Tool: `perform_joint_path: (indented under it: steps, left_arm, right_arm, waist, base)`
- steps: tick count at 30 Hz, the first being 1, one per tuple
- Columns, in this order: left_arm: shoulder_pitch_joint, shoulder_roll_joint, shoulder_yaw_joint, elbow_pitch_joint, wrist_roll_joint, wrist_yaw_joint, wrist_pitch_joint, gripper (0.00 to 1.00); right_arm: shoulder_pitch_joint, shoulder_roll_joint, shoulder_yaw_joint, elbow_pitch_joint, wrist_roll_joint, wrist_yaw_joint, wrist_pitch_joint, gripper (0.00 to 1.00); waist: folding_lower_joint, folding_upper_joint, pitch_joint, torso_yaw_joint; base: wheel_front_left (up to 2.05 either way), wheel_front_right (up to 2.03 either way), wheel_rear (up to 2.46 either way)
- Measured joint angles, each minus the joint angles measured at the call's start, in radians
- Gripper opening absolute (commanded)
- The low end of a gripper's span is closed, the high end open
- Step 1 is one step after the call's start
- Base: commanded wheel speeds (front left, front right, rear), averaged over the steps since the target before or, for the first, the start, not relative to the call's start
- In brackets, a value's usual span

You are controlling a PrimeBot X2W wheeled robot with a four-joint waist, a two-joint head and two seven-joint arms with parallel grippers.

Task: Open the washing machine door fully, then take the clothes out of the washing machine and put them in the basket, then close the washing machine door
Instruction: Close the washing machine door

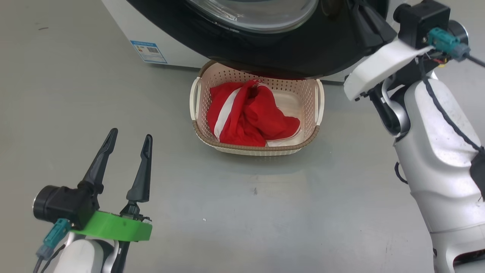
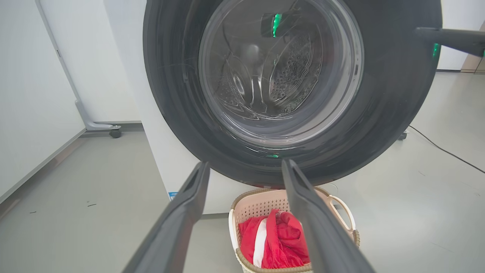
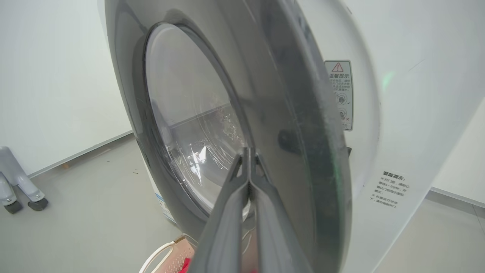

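Observation:
The red clothes (image 1: 257, 113) (image 2: 280, 242) with a white stripe lie bunched in the cream basket (image 1: 257, 148) (image 2: 250, 197) on the floor, its far end under the washing machine door (image 1: 265, 49) (image 2: 386, 94) (image 3: 288, 113). The door's black rim and glass bowl face outward, swung near the white washing machine (image 1: 125, 22) (image 3: 416, 94). My right gripper (image 1: 369, 22) (image 3: 248, 151) is shut, its tips against the door's black rim. My left gripper (image 1: 130, 135) (image 2: 245, 165) stands open and empty, low at the left, apart from the basket.
A blue label (image 1: 148, 51) sits low on the machine's front. A wheeled stand foot (image 2: 110, 131) (image 3: 22, 197) stands by the wall left of the machine. A black cable (image 2: 443, 149) runs over the grey floor to the right.

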Motion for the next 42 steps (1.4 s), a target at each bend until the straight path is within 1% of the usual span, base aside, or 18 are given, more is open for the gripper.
perform_joint_path:
  steps: [2, 12, 17, 25, 30, 42]
  left_arm:
    - [-0.01, -0.001, 0.0, 0.004, 0.0, -0.002, 0.0, 1.0]
    - [-0.037, -0.019, -0.001, 0.025, 0.0, -0.003, -0.001, 1.0]
    - [-0.045, -0.021, -0.004, 0.024, 0.0, -0.011, -0.001, 1.0]
    - [-0.08, -0.032, -0.022, 0.033, 0.0, -0.016, -0.004, 1.0]
    - [-0.095, -0.042, -0.018, 0.035, 0.0, -0.019, -0.004, 1.0]
    - [-0.105, -0.056, -0.008, 0.04, 0.0, -0.021, -0.004, 1.0]
  right_arm:
    - [-0.022, 0.0, 0.0, 0.02, 0.006, 0.006, 0.0, 0.0]
    - [-0.107, 0.0, -0.012, 0.097, 0.033, 0.01, -0.001, 0.0]
    - [-0.161, -0.008, -0.03, 0.13, 0.035, 0.015, -0.001, 0.0]
    - [-0.27, -0.059, -0.061, 0.195, 0.033, 0.015, -0.001, 0.0]
    - [-0.308, -0.07, -0.066, 0.231, 0.025, 0.014, -0.012, 0.0]
    - [-0.361, -0.075, -0.098, 0.296, 0.014, -0.031, -0.073, 0.0]
  waist:
    - [0.0, 0.0001, 0.01, 0.004]
    - [0.0, 0.0, 0.041, 0.023]
    - [0.0, 0.0001, 0.058, 0.031]
    - [0.0, 0.0001, 0.095, 0.056]
    - [0.0001, 0.0001, 0.109, 0.075]
    - [0.0, 0.0001, 0.121, 0.089]
  base:
    - [0.0, 0.0, 0.0]
    - [0.0, 0.0, 0.0]
    - [0.0, 0.0, 0.0]
    - [0.0, 0.0, 0.0]
    - [0.0, 0.0, 0.0]
    - [0.0, 0.0, 0.0]
